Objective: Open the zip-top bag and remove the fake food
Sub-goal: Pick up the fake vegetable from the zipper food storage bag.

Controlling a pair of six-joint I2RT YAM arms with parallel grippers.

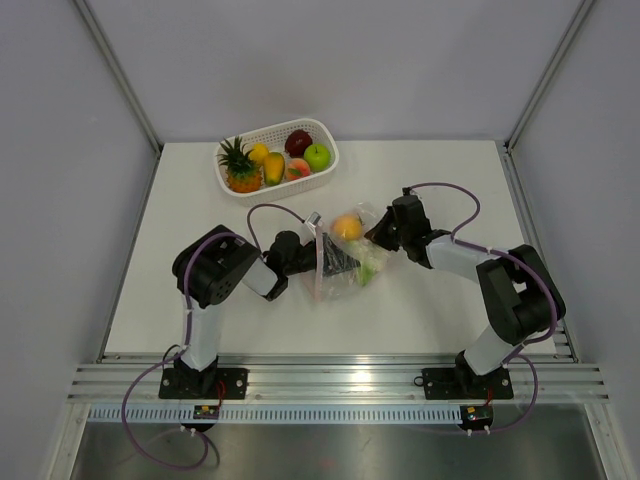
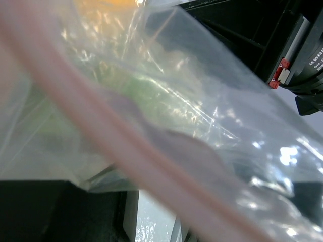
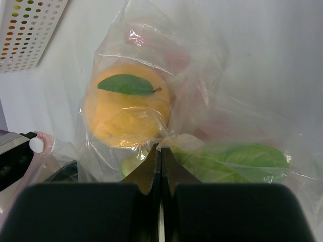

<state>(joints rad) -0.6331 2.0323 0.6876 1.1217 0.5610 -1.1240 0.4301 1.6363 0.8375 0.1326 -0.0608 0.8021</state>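
Top view, bag: the clear, crinkly zip-top bag point(image 1: 330, 282) hangs between the two arms over the middle of the white table point(image 1: 440, 290).
Top view, left gripper point(image 1: 318, 258): fingers well inside the bag through its open left end; I cannot tell how wide its jaws stand.
Top view, right gripper point(image 1: 378, 238): against the bag's right side.
Top view, progress: a plastic pineapple, yellow pieces, a dark red piece and a green apple lie in the white perforated plastic basket point(image 1: 290, 185) at the far edge; a round orange plastic fruit point(image 1: 347, 227) and something green are left in the bag, so the job looks partly done.
Left wrist view, only here: the bag's pink zip strip point(image 2: 116, 146) runs slantwise close to the lens, film point(image 2: 212, 116) fills the picture, and a green blur point(image 2: 136, 85) lies behind it; its own fingers are not clear.
Right wrist view, right gripper point(image 3: 160, 151): fingers pressed together, seemingly pinching bag film.
Right wrist view, only here: the orange fruit point(image 3: 128, 113) bears a green leaf, and a flat green leafy piece point(image 3: 237, 161) lies beside it, both under film; a basket corner point(image 3: 30, 30) shows top left.
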